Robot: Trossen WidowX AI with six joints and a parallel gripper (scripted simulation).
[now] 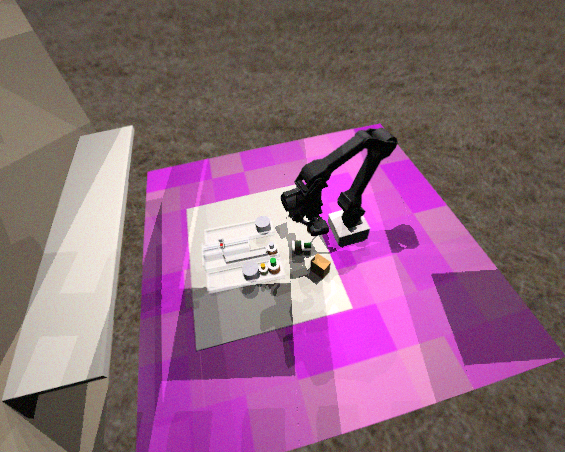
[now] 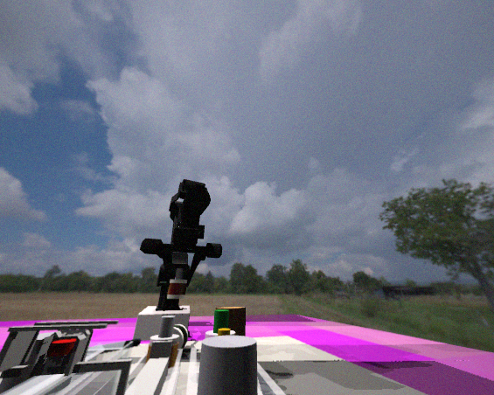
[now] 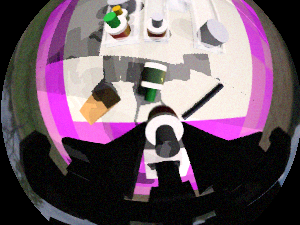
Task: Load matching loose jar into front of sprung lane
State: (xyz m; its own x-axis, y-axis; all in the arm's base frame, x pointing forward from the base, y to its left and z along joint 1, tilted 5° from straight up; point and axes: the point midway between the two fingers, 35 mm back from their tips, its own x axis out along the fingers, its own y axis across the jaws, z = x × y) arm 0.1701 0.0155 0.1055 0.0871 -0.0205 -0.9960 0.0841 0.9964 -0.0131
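My gripper is shut on a jar with a grey cap, white shoulder and dark red-brown body. This held jar hangs upright above the table, on the arm's side of the rack; it is not clear in the top view. A similar grey-capped jar stands near the front end of the middle, sprung lane. The pusher plate behind it cannot be made out clearly. A green jar lies on its side between rack and gripper.
A neighbouring lane holds a green-capped jar, a yellow-capped jar and a grey cylinder. The other side lane has a grey cylinder. An orange-brown block and a black bar lie nearby.
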